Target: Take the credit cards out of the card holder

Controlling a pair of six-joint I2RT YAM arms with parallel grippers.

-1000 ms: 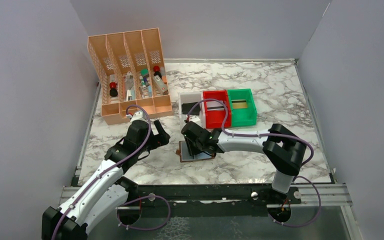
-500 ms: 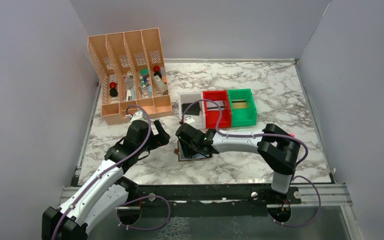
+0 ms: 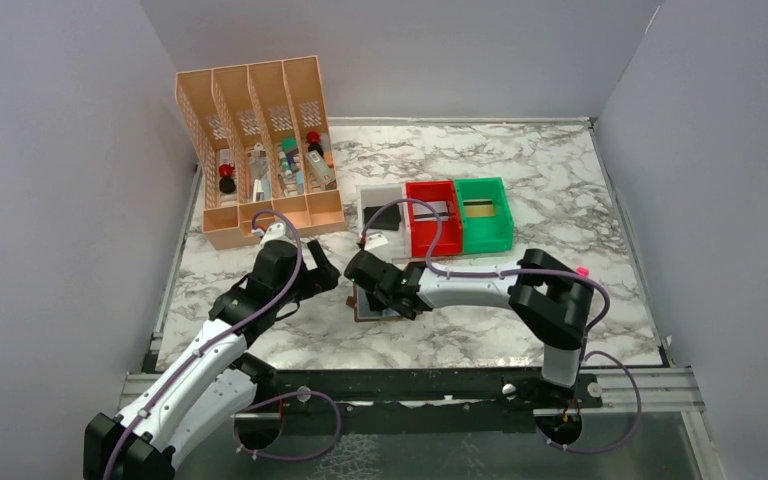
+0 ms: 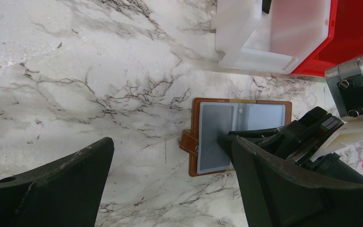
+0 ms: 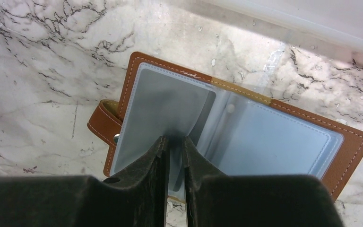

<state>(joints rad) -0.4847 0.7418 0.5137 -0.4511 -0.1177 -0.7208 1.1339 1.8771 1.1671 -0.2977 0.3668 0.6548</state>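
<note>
The left gripper (image 4: 169, 142) hangs with jaws spread wide over the marbled white desk (image 4: 75, 71), just left of the small brown leather-like card holder (image 4: 260, 116), probably ready to pin it down. The holder lies open and flat, near the white plastic bin (image 4: 246, 28). The right gripper (image 5: 175, 140) is pinched narrow on the inner part of the left shiny grey-blue sleeve (image 5: 165, 104), seemingly to tease out the thin greyish credit cards; some already lie in the white, red and green bins
</note>
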